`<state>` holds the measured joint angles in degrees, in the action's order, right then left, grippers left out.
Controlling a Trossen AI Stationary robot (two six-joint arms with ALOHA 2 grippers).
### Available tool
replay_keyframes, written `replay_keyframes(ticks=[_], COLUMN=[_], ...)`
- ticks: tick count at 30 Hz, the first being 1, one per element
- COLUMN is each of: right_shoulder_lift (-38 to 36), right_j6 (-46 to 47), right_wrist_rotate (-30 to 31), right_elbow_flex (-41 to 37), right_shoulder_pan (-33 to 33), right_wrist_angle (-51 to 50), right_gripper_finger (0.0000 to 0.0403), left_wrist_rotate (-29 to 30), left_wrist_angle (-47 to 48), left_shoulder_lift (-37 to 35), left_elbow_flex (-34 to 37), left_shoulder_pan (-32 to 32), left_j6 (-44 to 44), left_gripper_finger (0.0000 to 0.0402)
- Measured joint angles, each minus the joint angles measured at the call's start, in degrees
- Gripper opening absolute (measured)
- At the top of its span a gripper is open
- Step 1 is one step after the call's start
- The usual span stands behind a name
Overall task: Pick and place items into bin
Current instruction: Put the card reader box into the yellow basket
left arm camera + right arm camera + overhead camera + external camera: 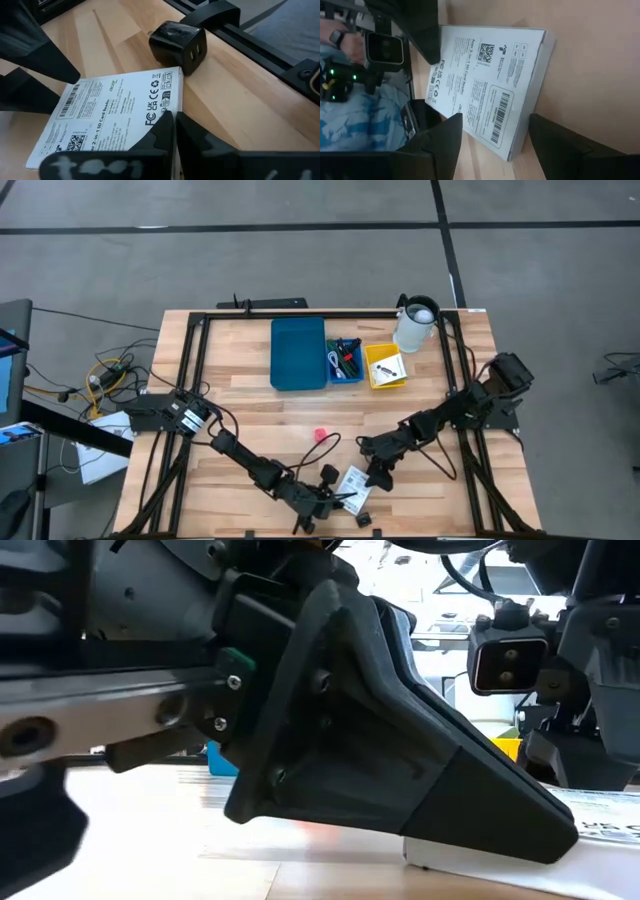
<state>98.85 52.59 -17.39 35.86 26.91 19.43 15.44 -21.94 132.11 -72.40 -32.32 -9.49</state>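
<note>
White card box (354, 481) flat on table (250, 410) at near edge, both grippers on it.

Card printed side up w/ barcode + QR label; left gripper (345, 498) at its near edge, fingers (162, 131) narrow, tips nearly together at the card's rim, can't tell if pinching it; right gripper (380, 476) over card's far-right side, fingers (445, 135) spread wide, straddling the card's barcode end, not closed; small black block (178, 43) just beside card corner, close to table's black frame rail; tiny pink-red piece (320, 435) on bare wood, apart from card toward table centre; blue bin (298, 353) at far side, w/ small blue tray (346, 361) of pens, yellow tray (385, 367) and white jug (415, 325) to its right; person's hand w/ wristwatch (342, 42) beyond table in right wrist view.
</note>
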Motion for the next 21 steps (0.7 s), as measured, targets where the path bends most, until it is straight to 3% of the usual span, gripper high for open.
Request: replay_keyframes(ticks=[6,13,17,21], right_shoulder_lift=[0.24,-0.24,-0.29,-0.44], right_j6=[-3.98,-6.10,-6.16,-6.24], right_wrist_rotate=[-0.25,6.08,8.01,9.40], right_elbow_flex=[3.53,6.25,6.27,6.18], right_shoulder_pan=[0.05,0.13,0.10,0.05], right_wrist_angle=[-4.10,-16.27,-17.40,-18.09], right_gripper_finger=[0.0221,0.0195,0.0136,0.0040], left_wrist_rotate=[-0.34,1.52,1.85,1.95], left_wrist_angle=[0.01,0.01,0.03,0.03], left_shoulder_lift=[-0.02,-0.02,-0.02,-0.02], left_elbow_flex=[0.00,0.00,0.00,0.00], left_shoulder_pan=[0.00,0.30,0.31,0.31], left_j6=[-0.06,-0.03,-0.01,0.24], left_gripper_finger=[0.0000,0.0000,0.0000,0.0000])
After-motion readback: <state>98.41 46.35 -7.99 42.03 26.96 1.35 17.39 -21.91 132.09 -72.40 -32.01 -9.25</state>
